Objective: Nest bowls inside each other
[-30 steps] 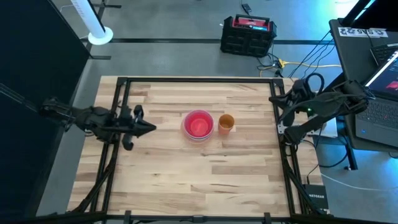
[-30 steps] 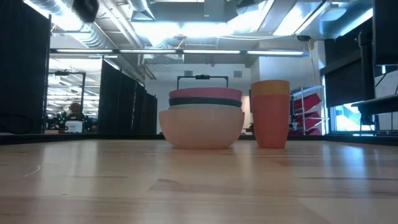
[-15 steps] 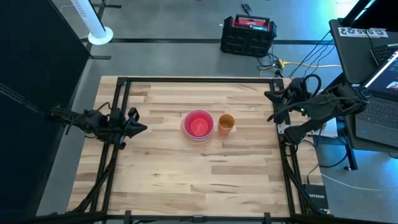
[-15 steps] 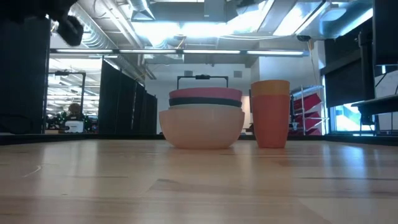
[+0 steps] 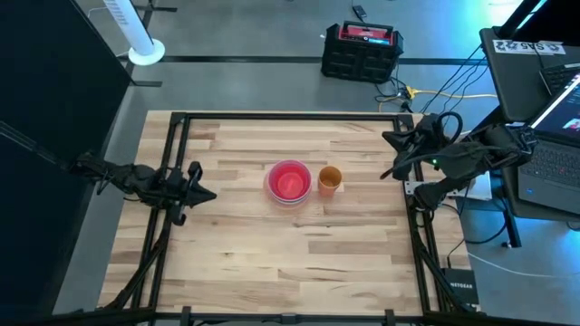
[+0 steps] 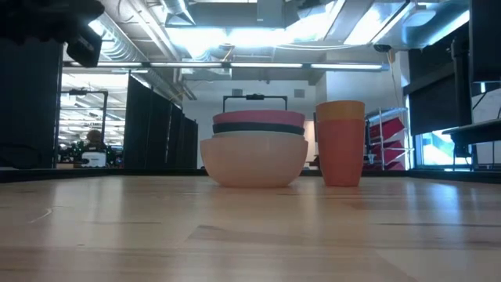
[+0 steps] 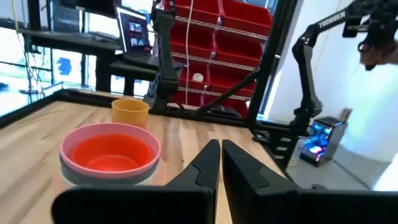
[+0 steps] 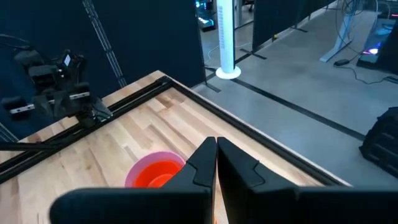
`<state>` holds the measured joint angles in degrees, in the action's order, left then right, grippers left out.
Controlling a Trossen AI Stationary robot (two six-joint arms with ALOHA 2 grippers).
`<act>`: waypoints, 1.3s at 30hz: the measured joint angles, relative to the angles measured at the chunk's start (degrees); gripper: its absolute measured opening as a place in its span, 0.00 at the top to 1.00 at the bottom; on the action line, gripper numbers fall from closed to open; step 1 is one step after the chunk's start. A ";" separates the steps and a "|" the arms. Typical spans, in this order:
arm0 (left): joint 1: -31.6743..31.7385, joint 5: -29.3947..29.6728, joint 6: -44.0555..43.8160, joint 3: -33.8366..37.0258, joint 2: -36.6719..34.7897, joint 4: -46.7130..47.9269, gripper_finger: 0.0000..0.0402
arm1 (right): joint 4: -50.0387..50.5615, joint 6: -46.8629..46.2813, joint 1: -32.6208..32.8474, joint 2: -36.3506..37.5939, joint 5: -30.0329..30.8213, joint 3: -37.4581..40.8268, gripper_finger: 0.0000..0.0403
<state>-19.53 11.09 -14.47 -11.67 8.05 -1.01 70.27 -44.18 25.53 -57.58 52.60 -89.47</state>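
The bowls point(image 5: 289, 181) stand nested in one stack at the table's middle, resting on the base of the pale outer bowl point(image 6: 254, 162). A teal rim point(image 6: 258, 128) and a pink rim point(image 6: 258, 117) show above it, and the inside is red point(image 7: 111, 152). An orange cup point(image 5: 329, 178) stands upright just right of the stack. My left gripper point(image 5: 210, 194) is shut and empty, level over the table's left edge, pointing at the stack. My right gripper point(image 5: 384, 174) is shut and empty, held high over the right edge, pointing toward the stack point(image 8: 157, 171).
Black frame rails point(image 5: 178, 145) run along the table's left, far and right edges. A black and red case point(image 5: 362, 50) sits on the floor beyond the far edge. A laptop point(image 5: 553, 118) and cables lie off to the right. Bare wood point(image 5: 290, 263) stretches across the near half.
My left gripper has drawn back from the stack toward the table's left edge and sunk lower, staying shut. My right gripper has turned a little toward the table's middle. The bowls and the cup have stayed put.
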 joint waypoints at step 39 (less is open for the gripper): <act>6.58 -11.15 7.22 11.09 -5.26 0.52 1.00 | 0.04 2.12 -0.01 -0.44 0.83 0.00 1.00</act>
<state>-12.95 -0.05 -7.25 -0.58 2.79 -0.49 70.32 -42.06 25.52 -58.02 53.43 -89.47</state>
